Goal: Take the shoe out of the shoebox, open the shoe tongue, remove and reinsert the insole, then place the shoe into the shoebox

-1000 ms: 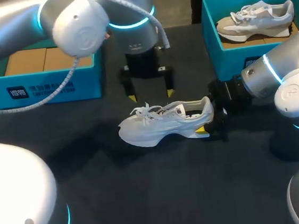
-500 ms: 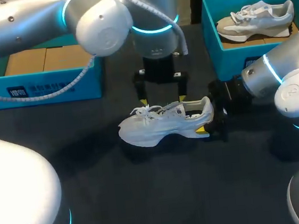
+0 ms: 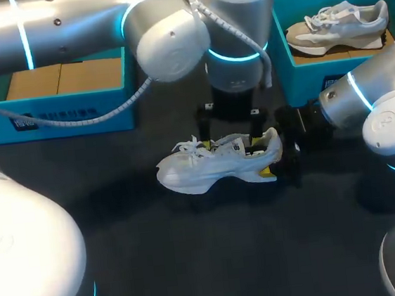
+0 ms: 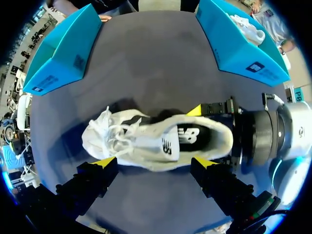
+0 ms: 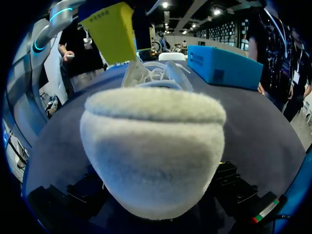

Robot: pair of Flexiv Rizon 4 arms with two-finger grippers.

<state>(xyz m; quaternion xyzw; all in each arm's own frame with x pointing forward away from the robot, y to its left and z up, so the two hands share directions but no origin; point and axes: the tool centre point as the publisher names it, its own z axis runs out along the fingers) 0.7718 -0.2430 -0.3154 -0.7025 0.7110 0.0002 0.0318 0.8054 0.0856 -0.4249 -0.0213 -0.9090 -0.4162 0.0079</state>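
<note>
head camera high, looking down, left wrist straight over the shoe, right wrist level, close behind it

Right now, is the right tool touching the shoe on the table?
Touching. The right tool clamps the shoe at its heel; left wrist view shows a yellow tip against it.

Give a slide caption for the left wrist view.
Open left claw over the white shoe; right claw grips its heel.

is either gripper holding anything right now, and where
The right gripper grips the white shoe by its heel; the left gripper, open above it, holds nothing.
</note>
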